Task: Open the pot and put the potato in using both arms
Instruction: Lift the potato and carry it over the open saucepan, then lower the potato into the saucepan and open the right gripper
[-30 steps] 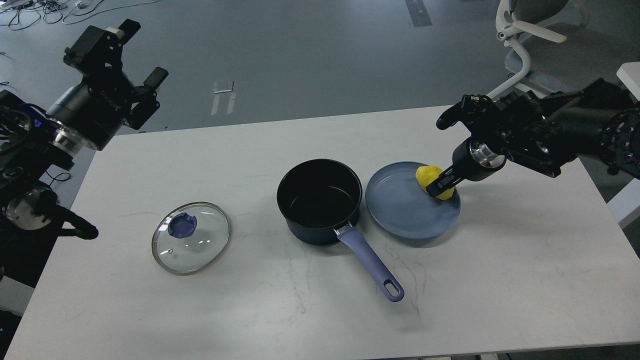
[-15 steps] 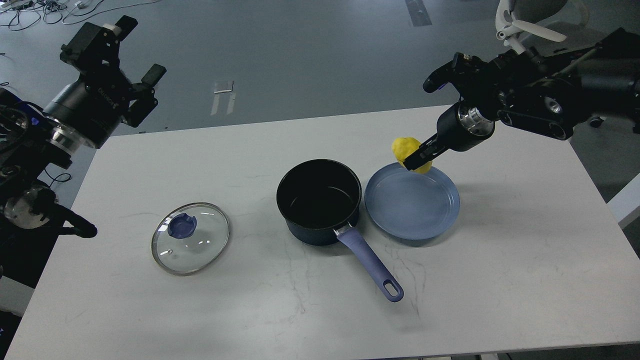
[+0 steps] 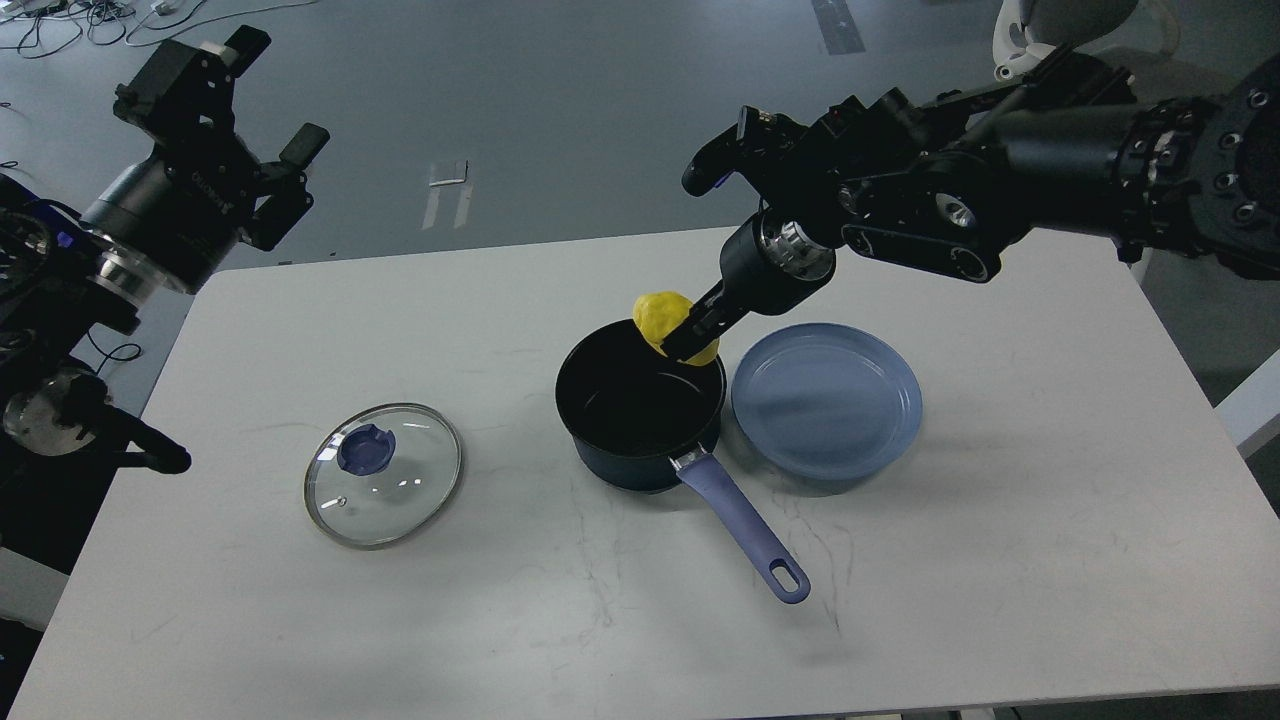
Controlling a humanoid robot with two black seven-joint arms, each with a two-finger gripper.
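A dark blue pot (image 3: pixel 640 410) with a lavender handle stands open at the table's middle. Its glass lid (image 3: pixel 383 475) with a blue knob lies flat on the table to the left. My right gripper (image 3: pixel 690 340) is shut on the yellow potato (image 3: pixel 664 316) and holds it over the pot's far right rim. My left gripper (image 3: pixel 265 100) is open and empty, raised beyond the table's far left corner, away from lid and pot.
An empty blue plate (image 3: pixel 826 402) sits just right of the pot. The white table (image 3: pixel 1050 520) has bare surface at the front and right. An office chair (image 3: pixel 1040 30) stands behind the right arm. Cables lie on the floor at the far left.
My right gripper lifted the potato off the blue plate and carried it left to above the pot's rim. The left arm barely moved.
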